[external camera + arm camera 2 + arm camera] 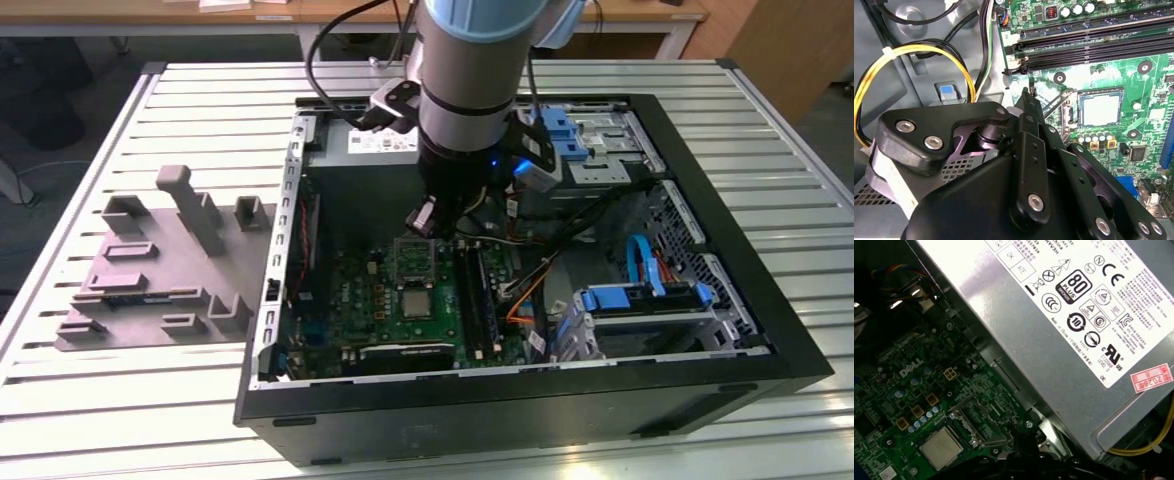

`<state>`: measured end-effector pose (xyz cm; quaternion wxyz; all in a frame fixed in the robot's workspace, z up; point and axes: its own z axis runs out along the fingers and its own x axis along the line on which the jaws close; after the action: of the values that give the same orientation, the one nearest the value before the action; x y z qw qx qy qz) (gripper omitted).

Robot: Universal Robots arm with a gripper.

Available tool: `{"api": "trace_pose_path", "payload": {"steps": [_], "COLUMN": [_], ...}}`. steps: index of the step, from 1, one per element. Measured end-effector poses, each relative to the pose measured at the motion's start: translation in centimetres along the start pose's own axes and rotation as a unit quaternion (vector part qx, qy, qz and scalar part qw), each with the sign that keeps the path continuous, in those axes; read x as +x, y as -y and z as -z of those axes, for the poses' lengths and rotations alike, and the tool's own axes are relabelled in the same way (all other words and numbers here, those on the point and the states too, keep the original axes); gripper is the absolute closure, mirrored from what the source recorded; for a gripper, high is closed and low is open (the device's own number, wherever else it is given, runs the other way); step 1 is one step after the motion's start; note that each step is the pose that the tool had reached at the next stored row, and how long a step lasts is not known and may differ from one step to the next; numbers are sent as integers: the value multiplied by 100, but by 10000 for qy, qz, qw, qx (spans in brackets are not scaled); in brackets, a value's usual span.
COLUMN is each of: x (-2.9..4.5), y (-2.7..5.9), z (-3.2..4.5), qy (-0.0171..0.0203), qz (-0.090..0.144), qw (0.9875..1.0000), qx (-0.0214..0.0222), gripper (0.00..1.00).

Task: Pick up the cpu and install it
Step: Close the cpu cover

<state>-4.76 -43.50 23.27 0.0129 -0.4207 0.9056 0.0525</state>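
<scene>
Cpu [1100, 109] sitting in the socket [1072, 116] on the motherboard [1134, 75], from what I can see.

I've got the gripper [1026, 95] hovering inside the computer case [747, 300], just beside the socket, fingers drawn together to a narrow tip and holding nothing. Socket's load plate looks flipped open, so I judge placement done and latching left. First wrist view gives me the chip [941, 447] beneath the power supply [1064, 330]; exterior view adds the grey moulded tray [160, 270] lying outside the case.
</scene>
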Motion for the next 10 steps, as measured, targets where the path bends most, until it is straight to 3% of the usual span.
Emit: {"api": "trace_pose_path", "payload": {"steps": [10], "x": [7], "y": [-16], "z": [1], "qy": [-14], "qz": [131], "qw": [9999], "qx": [-13], "gripper": [89]}}
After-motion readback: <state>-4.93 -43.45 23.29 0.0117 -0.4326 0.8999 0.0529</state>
